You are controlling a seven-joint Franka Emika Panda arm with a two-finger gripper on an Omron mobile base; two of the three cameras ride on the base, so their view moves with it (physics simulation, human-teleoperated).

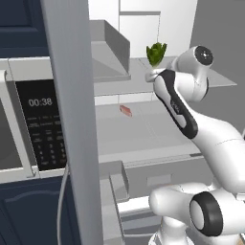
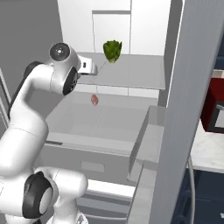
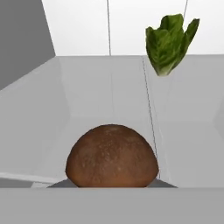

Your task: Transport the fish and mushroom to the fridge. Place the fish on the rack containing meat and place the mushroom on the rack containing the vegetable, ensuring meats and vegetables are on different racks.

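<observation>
Hand (image 3: 112, 186) gripping mushroom (image 3: 112, 156), cap up

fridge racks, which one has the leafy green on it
The upper rack, holding the green lettuce; the lower rack carries the small reddish meat.

Microwave (image 1: 28, 129) control panel (image 1: 40, 122): clock display (image 1: 40, 102) reads "00:38", pale digits on black. Keypad (image 1: 48, 148) below display: rows of small pale button markings, too small to read. No other legible text, brand or label.
</observation>
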